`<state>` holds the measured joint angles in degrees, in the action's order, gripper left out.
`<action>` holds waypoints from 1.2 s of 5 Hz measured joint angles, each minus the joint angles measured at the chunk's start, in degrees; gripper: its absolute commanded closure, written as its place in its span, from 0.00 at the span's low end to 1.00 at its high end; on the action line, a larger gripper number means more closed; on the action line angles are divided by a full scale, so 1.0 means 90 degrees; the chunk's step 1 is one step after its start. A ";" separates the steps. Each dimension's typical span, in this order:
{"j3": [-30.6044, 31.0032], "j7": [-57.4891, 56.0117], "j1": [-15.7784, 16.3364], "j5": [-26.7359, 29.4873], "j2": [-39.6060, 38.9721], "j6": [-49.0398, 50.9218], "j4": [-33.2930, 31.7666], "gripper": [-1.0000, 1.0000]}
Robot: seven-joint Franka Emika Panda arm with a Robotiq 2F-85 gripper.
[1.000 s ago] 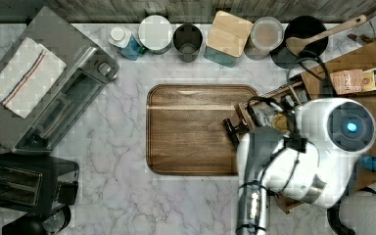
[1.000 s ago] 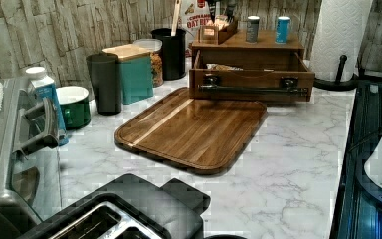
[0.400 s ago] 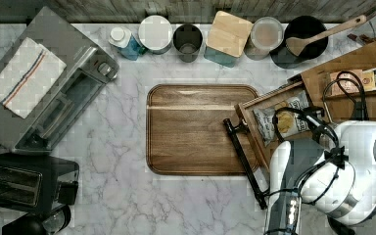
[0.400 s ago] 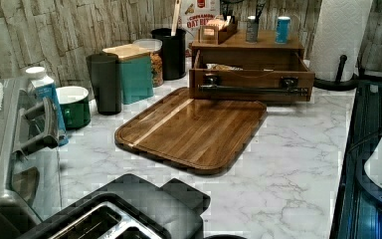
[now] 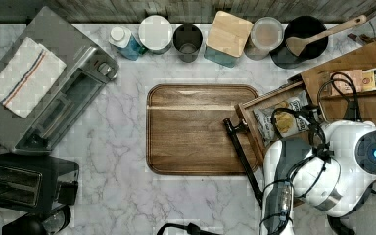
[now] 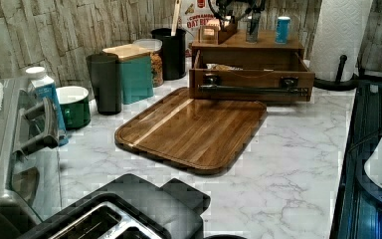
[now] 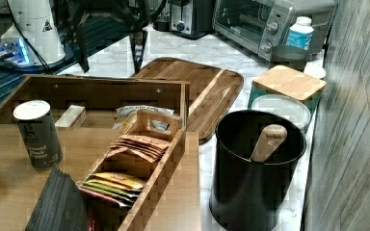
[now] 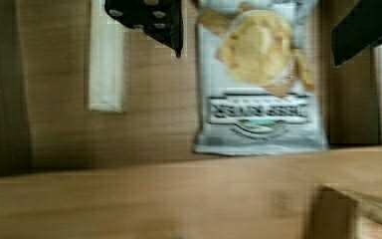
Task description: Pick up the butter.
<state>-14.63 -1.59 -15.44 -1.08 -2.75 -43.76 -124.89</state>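
In the open drawer (image 7: 101,86) on the desk (image 5: 127,196), the chip bag (image 8: 261,79) lies beside the butter (image 8: 106,64), the two apart on the wooden floor. The claw (image 8: 258,25) hangs above with its fingers spread wide and empty, centred over the bag, not the stick. The butter lies just outside one finger (image 8: 149,15), its long axis parallel to the bag's. The judgement: the claw must shift sideways over the stick before descending.

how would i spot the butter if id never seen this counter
Find the open wooden drawer beside the serving board. Two things lie inside: a silvery chip bag and the butter, a slim, plain cream stick, far smaller than the bag and unprinted.
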 measured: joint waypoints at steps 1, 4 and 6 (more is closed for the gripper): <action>-0.0135 0.0001 -0.0054 -0.0136 -0.0113 0.0249 -0.0274 0.00; -0.0348 0.0139 -0.0323 -0.0188 -0.0347 -0.0982 -0.1107 0.00; -0.0375 0.0134 -0.0331 -0.0187 -0.0581 -0.0560 -0.1231 0.00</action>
<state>-18.00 -0.39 -18.42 -2.76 -7.97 -48.79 -135.97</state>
